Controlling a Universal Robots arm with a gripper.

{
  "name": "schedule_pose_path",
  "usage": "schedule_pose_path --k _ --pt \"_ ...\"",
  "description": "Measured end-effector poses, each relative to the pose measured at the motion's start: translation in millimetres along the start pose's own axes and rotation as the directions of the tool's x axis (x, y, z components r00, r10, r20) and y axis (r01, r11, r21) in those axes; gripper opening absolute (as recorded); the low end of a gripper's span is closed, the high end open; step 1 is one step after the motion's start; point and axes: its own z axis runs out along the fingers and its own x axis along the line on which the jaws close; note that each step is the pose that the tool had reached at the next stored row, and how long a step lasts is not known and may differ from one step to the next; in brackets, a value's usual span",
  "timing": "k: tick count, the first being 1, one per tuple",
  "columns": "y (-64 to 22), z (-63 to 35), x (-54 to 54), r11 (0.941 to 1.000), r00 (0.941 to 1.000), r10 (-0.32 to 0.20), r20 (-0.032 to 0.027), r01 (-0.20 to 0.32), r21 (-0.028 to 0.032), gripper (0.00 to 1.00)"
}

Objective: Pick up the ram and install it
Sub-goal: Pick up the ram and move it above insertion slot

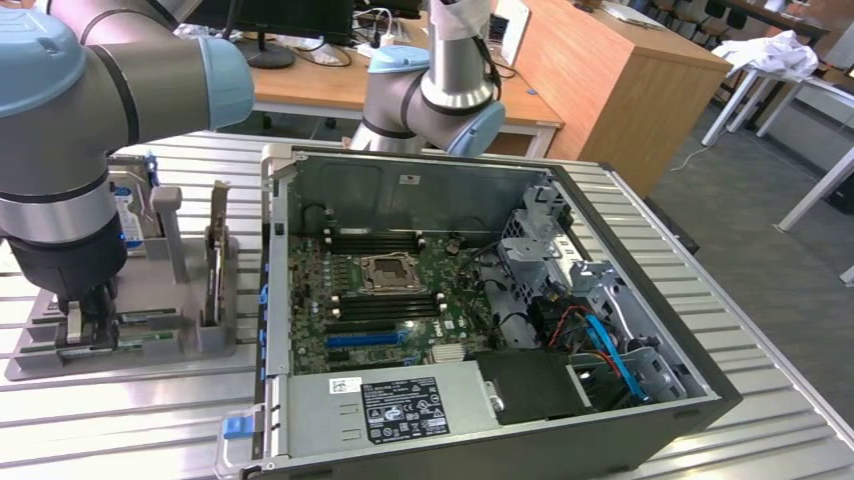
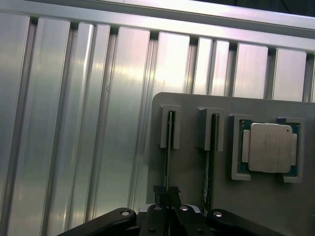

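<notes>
Saw a ribbed aluminium surface (image 1: 134, 430) running wide and bare toward the exterior view's left and near edge, with free room past the holder there. Found an open computer case (image 1: 400, 190) lying at its middle, its walls rimming the motherboard (image 1: 350, 300) and a labelled power supply (image 1: 387, 405) along the near wall. Noted the robot arm (image 1: 80, 110), cut off by the frame at the exterior view's left, reaching straight down onto a grey holder tray (image 1: 27, 360) just beside the case. Spotted an upright expansion card (image 1: 218, 245) standing on that tray between arm and case, near both.

Picked out, in the wrist view, the tray's rounded corner (image 2: 187, 103) against the grooved surface and a square silver processor (image 2: 269, 147) seated in its own pocket. Found the pincer (image 2: 166, 191) set nearly closed on the thin edge of the ram (image 2: 169, 162), which stood on edge in its slot. Saw a second stick (image 2: 209, 169) in the neighbouring slot, between ram and processor.

Could not read the ram's chips or label edge-on. Could not make out the gap between the fingertips in the exterior view, where the pincer (image 1: 83, 325) merged with the tray's dark slots.
</notes>
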Motion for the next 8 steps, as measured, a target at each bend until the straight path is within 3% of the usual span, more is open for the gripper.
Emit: schedule_pose_path --k 8 --pt "0.1 -1.2 -0.1 1.0 1.0 0.0 0.0001 0.0 0.0001 0.12"
